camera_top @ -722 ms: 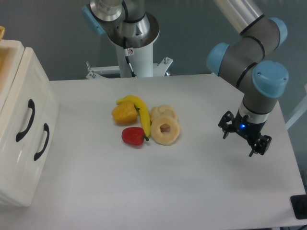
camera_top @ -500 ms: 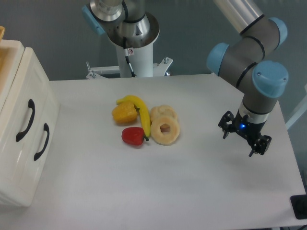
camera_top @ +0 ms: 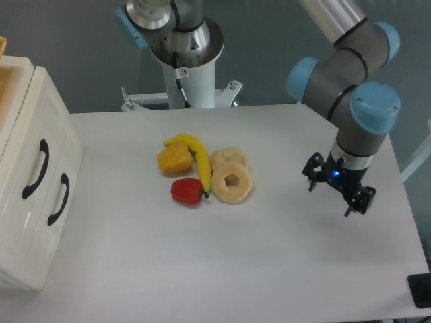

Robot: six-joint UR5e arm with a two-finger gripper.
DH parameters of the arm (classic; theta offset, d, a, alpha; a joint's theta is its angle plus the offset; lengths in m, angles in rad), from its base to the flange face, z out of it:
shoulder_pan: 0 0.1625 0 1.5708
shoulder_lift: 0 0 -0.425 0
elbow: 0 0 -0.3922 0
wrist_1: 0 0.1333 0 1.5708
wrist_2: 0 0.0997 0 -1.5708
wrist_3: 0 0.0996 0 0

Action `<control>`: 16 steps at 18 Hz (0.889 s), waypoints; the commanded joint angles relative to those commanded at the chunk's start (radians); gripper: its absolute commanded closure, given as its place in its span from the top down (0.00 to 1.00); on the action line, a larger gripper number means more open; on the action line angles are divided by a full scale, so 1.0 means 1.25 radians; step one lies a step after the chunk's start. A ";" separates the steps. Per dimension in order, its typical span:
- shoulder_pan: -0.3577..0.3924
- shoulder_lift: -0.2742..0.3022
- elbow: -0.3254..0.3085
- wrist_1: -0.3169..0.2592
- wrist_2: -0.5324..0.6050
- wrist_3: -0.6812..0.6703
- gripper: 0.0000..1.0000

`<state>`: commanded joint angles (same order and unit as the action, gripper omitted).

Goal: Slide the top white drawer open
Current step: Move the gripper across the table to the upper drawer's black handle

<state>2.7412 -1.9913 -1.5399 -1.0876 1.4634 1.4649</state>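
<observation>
The top white drawer point(camera_top: 27, 145) sits in the cream-white cabinet at the table's left edge, pushed in, with its curved black handle point(camera_top: 35, 168) on the panelled front. The lower drawer's handle point(camera_top: 58, 198) lies below and slightly right of it. My gripper point(camera_top: 333, 195) hangs over the right side of the table, far from the cabinet, pointing down. It is open and nothing is between its fingers.
Toy food lies mid-table: a yellow banana point(camera_top: 197, 158), an orange piece point(camera_top: 174, 160), a red piece point(camera_top: 187, 192) and pale rings point(camera_top: 232, 183). The robot's base column point(camera_top: 188, 60) stands at the back. A yellow-orange tray point(camera_top: 7, 81) rests on the cabinet top.
My gripper and wrist have shifted slightly left. The drawers and the food have not moved.
</observation>
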 joint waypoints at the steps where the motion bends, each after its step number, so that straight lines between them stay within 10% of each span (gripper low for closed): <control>1: 0.000 0.014 -0.021 0.000 -0.001 -0.001 1.00; 10: -0.035 0.109 -0.120 -0.007 -0.072 -0.175 1.00; 16: -0.137 0.160 -0.127 -0.175 -0.072 -0.302 1.00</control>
<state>2.5697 -1.7918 -1.6981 -1.3066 1.3729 1.0879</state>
